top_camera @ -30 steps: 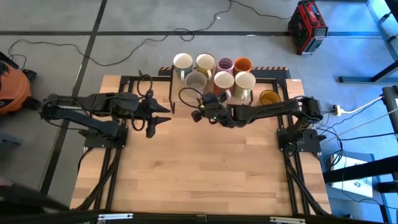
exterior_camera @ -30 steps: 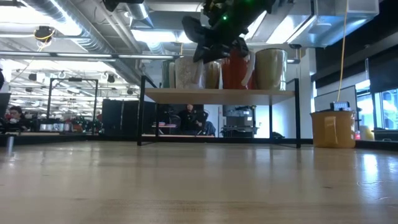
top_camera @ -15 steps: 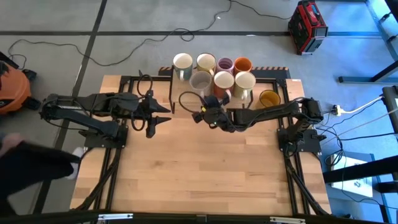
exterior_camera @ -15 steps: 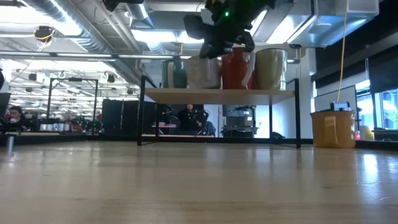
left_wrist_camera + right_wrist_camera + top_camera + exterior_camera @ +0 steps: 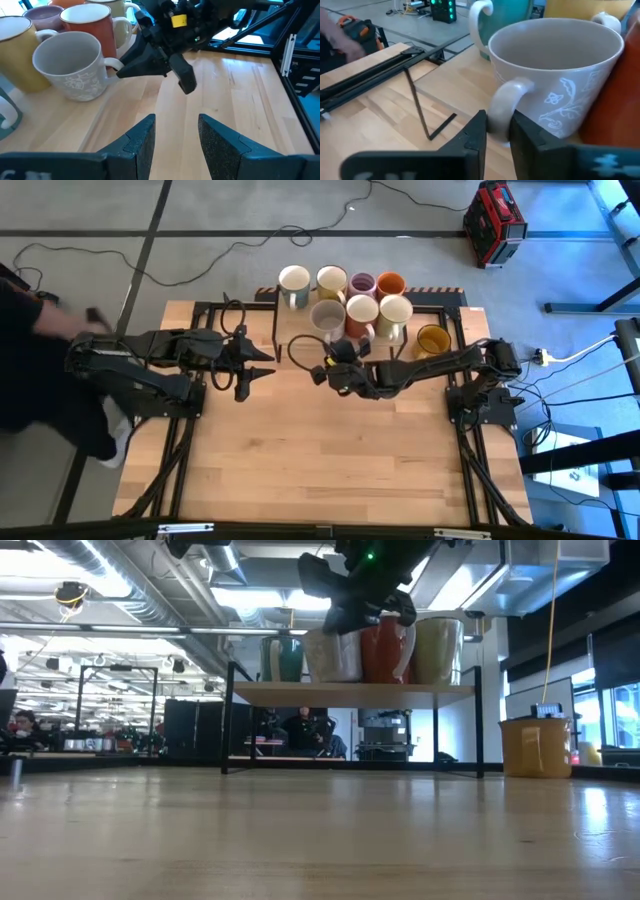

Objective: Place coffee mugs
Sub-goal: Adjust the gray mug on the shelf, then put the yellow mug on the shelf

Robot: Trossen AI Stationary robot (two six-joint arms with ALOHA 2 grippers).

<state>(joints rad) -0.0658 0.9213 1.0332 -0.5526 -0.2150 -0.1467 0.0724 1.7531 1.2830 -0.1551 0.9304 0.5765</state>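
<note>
Right gripper [image 5: 322, 370]: mine, and the one at work. My fingers [image 5: 475, 136] stand close together on either side of the grey mug's handle [image 5: 504, 102]; they look nearly closed on it, but I cannot tell if I still pinch it or have let go.
Grey mug [image 5: 327, 315]: upright on the shelf [image 5: 350, 690], front row, left of the red-orange mug [image 5: 360, 312] and close against it.
Just changed: a second ago the mug sat further left and further back; I have brought it a little forward and to the right into the row, and my gripper has drawn a little toward the worktop [image 5: 320, 460].
Meaning: this mug looks placed, so my next job is to free the handle cleanly without tipping it.
Left gripper [image 5: 262, 370]: waiting over the worktop, fingers apart, holding nothing, unmoved since before.
Other mugs: six more crowd the shelf behind; the mustard one [image 5: 433, 339] stands off the shelf's right end, on the worktop.
Further off: a person [image 5: 40, 370] has come in at the left edge.
</note>
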